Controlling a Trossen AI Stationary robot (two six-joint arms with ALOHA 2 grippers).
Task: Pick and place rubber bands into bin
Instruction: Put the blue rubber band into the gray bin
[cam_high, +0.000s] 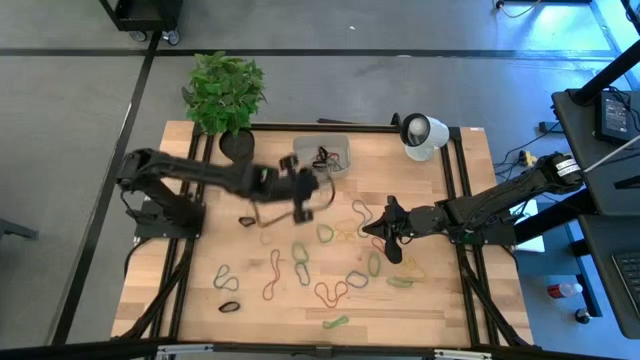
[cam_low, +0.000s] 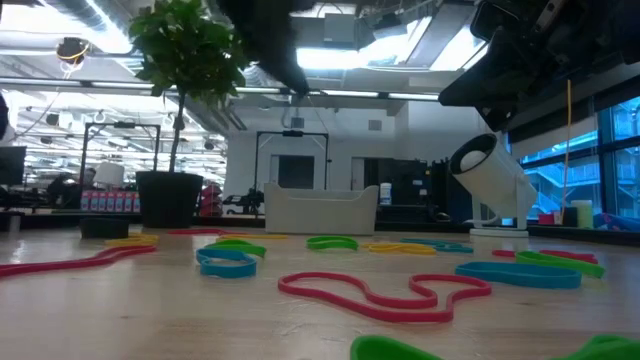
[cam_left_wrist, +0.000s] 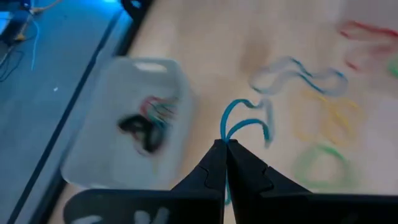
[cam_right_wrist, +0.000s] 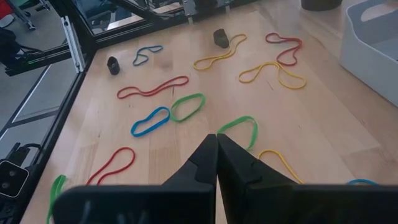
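Note:
The bin sits near the table's far edge and holds a few bands. Many loose rubber bands in red, green, yellow and blue lie flat across the middle and near part of the table. My left gripper hovers above the table just near-left of the bin, shut on a blue rubber band. My right gripper is shut and empty. It hangs over the bands on the table's right half, with a green band just beyond its tips. My left gripper pinches a blue rubber band between its two fingertips. The band's loop sticks out past the tips and curls free, lifted off the table. Which part of the loop is pinched cannot be told.
A black plant pot with a leafy plant stands left of the bin at the far edge. A white round lamp stands at the far right corner. The table is ringed by a black frame.

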